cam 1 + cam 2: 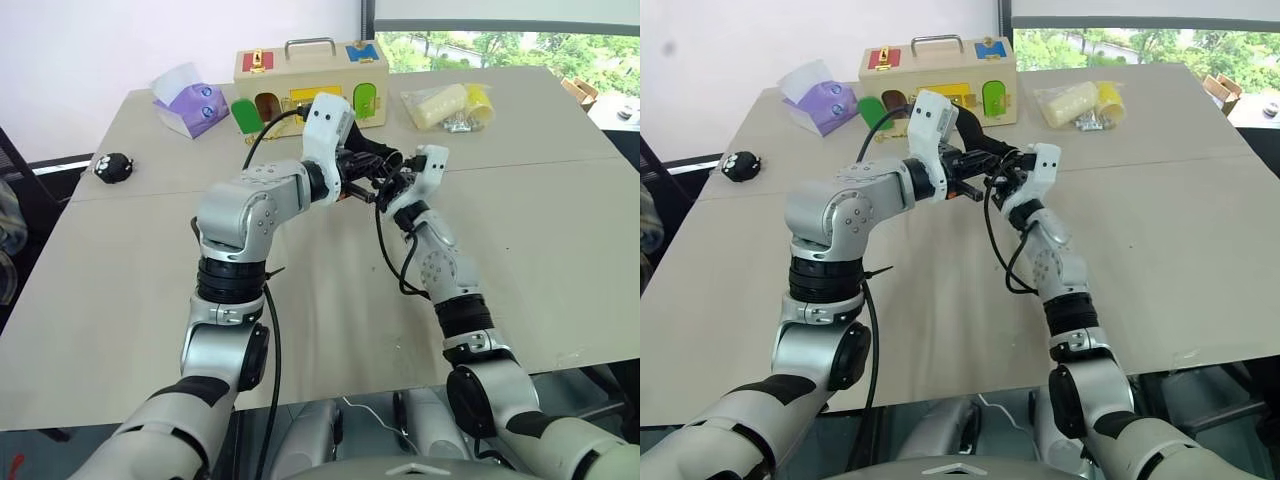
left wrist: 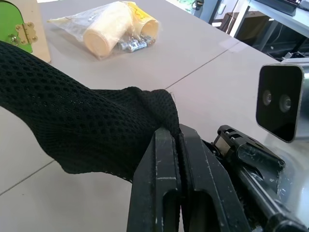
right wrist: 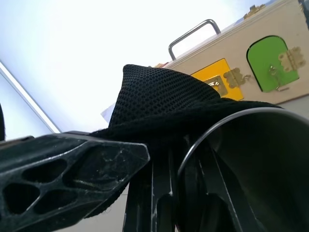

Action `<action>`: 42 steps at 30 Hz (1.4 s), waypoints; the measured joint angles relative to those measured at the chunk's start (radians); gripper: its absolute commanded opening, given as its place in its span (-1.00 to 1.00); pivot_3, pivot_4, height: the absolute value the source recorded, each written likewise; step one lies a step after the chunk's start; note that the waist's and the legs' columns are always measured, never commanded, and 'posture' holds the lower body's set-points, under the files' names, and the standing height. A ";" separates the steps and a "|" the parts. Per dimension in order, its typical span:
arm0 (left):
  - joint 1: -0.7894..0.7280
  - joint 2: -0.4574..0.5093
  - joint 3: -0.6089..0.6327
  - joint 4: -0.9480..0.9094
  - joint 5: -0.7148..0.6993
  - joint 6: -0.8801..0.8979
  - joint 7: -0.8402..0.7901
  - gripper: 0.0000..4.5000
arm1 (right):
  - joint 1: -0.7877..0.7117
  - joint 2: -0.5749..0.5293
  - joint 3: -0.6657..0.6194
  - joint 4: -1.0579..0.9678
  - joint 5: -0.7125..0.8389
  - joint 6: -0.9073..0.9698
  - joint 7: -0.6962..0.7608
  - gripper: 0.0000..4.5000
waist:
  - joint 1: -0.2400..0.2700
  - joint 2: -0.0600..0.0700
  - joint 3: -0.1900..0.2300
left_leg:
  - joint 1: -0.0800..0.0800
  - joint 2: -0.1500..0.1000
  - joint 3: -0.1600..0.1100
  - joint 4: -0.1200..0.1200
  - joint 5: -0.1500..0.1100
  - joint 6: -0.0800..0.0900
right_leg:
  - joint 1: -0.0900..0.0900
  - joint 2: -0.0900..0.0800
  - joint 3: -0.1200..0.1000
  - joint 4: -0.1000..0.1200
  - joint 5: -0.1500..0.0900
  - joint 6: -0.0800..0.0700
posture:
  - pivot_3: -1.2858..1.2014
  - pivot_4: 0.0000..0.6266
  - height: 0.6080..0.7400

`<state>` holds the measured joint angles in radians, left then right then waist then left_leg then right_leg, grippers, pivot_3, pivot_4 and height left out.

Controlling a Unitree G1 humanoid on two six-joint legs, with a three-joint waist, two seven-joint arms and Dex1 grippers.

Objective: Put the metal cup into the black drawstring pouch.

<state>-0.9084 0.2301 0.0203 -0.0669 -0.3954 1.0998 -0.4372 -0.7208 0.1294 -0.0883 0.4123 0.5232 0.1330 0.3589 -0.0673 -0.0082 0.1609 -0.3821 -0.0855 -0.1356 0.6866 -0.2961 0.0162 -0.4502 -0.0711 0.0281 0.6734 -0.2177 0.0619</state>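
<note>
1. The left hand (image 2: 179, 145) is seen with its two black fingers pressed together, pinching the edge of the black drawstring pouch (image 2: 82, 130).
2. The pouch is held up in the air above the bench (image 1: 560, 230), in front of the wooden latch box (image 1: 310, 85), with its mesh fabric stretched away from the pinch point.
3. The right hand (image 1: 393, 185) is met nose to nose with the left hand, just in front of the latch box, and is turned upward and toward the left one.
4. In the right wrist view, the rim of the metal cup (image 3: 251, 159) is seen close against the right hand's fingers (image 3: 159, 193), which are closed on it; the pouch fabric is just behind the cup's rim, and whether it is touching it cannot be told.
5. How far the cup is inside the pouch cannot be told.
6. A clear bag of yellow items (image 1: 447, 106) is lying on the bench just to the right of the latch box.
7. A purple tissue box (image 1: 188, 104) is standing to the left of the latch box, and a small black toy (image 1: 113, 167) is lying further left, near the bench edge.
</note>
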 measured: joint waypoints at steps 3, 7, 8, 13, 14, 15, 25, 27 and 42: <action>0.000 0.000 0.000 0.000 -0.001 0.001 0.001 -1.00 | 0.000 -0.001 -0.004 -0.002 0.025 0.019 0.001 -0.99 | 0.000 0.000 0.000 | 0.000 0.000 0.000 0.000 0.000 0.000 | 0.000 0.000 0.000 0.000 0.000 0.000 | 0.03 -0.52 0.54; 0.000 0.001 0.000 0.000 -0.002 0.001 0.001 -1.00 | 0.000 -0.001 -0.005 -0.003 0.029 0.023 0.005 -0.99 | 0.000 0.000 0.000 | 0.000 0.000 0.000 0.000 0.000 0.000 | 0.000 0.000 0.000 0.000 0.000 0.000 | 0.03 -0.52 0.54; 0.000 0.001 0.000 -0.001 -0.002 0.001 0.001 -1.00 | 0.000 -0.001 -0.007 -0.006 0.037 0.031 0.006 -0.99 | 0.000 0.000 0.000 | 0.000 0.000 0.000 0.000 0.000 0.000 | 0.000 0.000 0.000 0.000 0.000 0.000 | 0.03 -0.52 0.54; 0.000 0.001 0.000 -0.005 -0.003 0.000 0.001 -1.00 | 0.000 0.000 -0.022 -0.023 0.084 0.084 0.006 -0.99 | 0.000 0.000 0.000 | 0.000 0.000 0.000 0.000 0.000 0.000 | 0.000 0.000 0.000 0.000 0.000 0.000 | 0.03 -0.52 0.54; 0.000 0.000 0.000 -0.005 -0.003 0.000 0.002 -1.00 | 0.000 0.000 -0.027 -0.024 0.102 0.098 0.006 -0.99 | 0.000 0.000 0.000 | 0.000 0.000 0.000 0.000 0.000 0.000 | 0.000 0.000 0.000 0.000 0.000 0.000 | 0.03 -0.52 0.54; 0.000 0.000 0.000 -0.005 -0.003 0.000 0.002 -1.00 | 0.000 0.001 -0.031 -0.026 0.115 0.109 0.005 -0.99 | 0.000 0.000 0.000 | 0.000 0.000 0.000 0.000 0.000 0.000 | 0.000 0.000 0.000 0.000 0.000 0.000 | 0.03 -0.52 0.54; 0.010 -0.002 0.000 -0.040 -0.020 -0.011 0.007 -1.00 | -0.001 0.003 -0.099 -0.074 0.388 0.293 -0.053 -0.99 | 0.000 0.000 0.000 | 0.000 0.000 0.000 0.000 0.000 0.000 | 0.000 -0.001 0.000 0.000 0.000 0.000 | 0.03 -0.52 0.54; 0.011 -0.002 -0.001 -0.040 -0.020 -0.011 0.009 -1.00 | -0.001 0.003 -0.111 -0.074 0.432 0.309 -0.082 -0.99 | 0.000 0.000 0.000 | 0.000 0.000 0.000 0.000 0.000 0.000 | 0.000 -0.001 0.000 0.000 0.000 0.000 | 0.03 -0.52 0.54; 0.010 -0.100 0.194 0.001 -0.108 0.095 0.117 -1.00 | -0.002 -0.227 0.283 -0.052 -0.327 -0.142 0.053 0.91 | 0.000 0.000 0.000 | 0.000 0.001 0.002 0.000 0.000 0.000 | -0.002 0.000 0.001 0.002 0.000 0.000 | 0.03 -0.52 0.54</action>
<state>-0.8985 0.1306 0.2147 -0.0662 -0.5034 1.1947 -0.3205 -0.7226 -0.0978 0.1946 0.3608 0.1963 -0.0094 0.4116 -0.0675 -0.0084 0.1609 -0.3823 -0.0849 -0.1339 0.6866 -0.2960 0.0160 -0.4522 -0.0709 0.0292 0.6750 -0.2177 0.0621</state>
